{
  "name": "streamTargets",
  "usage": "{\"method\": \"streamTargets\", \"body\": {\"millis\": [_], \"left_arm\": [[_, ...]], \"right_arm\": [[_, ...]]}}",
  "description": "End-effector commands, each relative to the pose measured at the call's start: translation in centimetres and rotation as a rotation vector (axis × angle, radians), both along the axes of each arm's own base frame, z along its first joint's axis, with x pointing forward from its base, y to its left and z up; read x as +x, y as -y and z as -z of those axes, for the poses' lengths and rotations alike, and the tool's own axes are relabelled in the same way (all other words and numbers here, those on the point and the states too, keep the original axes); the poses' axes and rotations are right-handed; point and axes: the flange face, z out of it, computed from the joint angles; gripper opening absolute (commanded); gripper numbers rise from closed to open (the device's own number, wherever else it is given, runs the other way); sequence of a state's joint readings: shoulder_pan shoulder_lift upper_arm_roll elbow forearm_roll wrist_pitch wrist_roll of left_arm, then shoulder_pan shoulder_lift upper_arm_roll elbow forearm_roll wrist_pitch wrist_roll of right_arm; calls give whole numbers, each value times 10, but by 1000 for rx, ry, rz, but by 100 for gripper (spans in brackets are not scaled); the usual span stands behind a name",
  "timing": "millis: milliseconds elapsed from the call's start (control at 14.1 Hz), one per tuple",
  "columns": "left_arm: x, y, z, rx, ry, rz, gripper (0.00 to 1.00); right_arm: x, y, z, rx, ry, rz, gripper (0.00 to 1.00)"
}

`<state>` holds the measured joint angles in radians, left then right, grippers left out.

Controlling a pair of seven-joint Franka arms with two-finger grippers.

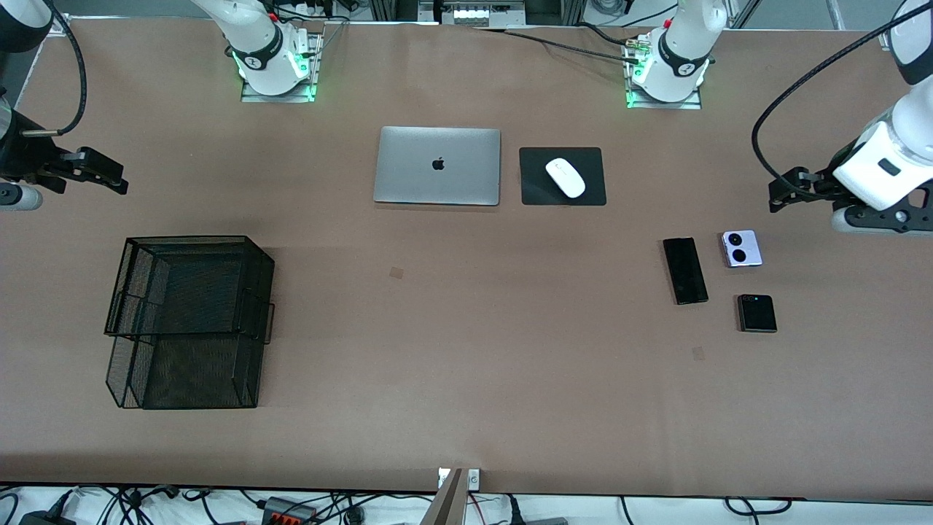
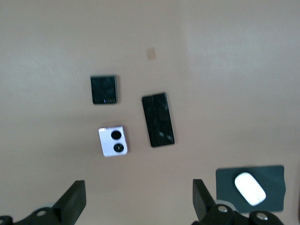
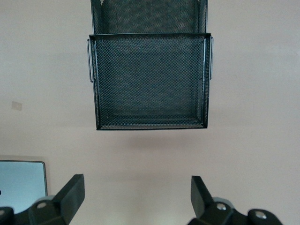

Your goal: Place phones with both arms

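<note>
Phones: slab, lavender flip and black flip lie together toward the left arm's end of the table, none touching.
Nearer arm: the left gripper hangs over bare table just beside the lavender flip; fingers spread, empty.
Slab axis: runs toward the front camera, slightly tilted.
Right gripper: waits over the other end, spread and empty, near the mesh tray.
Hard to tell: both arms are cut off at the frame edges; where the phones should go is my guess, likely the tray.
</note>
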<state>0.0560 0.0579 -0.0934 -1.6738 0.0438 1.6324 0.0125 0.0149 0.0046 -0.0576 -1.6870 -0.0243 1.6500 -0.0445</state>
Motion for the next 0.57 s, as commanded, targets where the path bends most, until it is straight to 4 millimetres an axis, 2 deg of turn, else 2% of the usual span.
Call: {"method": "streamTargets", "body": {"millis": [0, 142, 284, 496], "left_arm": [[15, 4, 39, 7, -115, 28, 100], [23, 6, 82, 5, -193, 34, 100], [40, 3, 128, -1, -201, 25, 100], [44, 4, 190, -8, -191, 21, 100]], "right_arm": [[-5, 2, -3, 10, 5, -5, 100], [-4, 0, -1, 10, 3, -8, 100], [-4, 0, 0, 10, 0, -8, 100], [-3, 0, 3, 10, -3, -6, 100]]}}
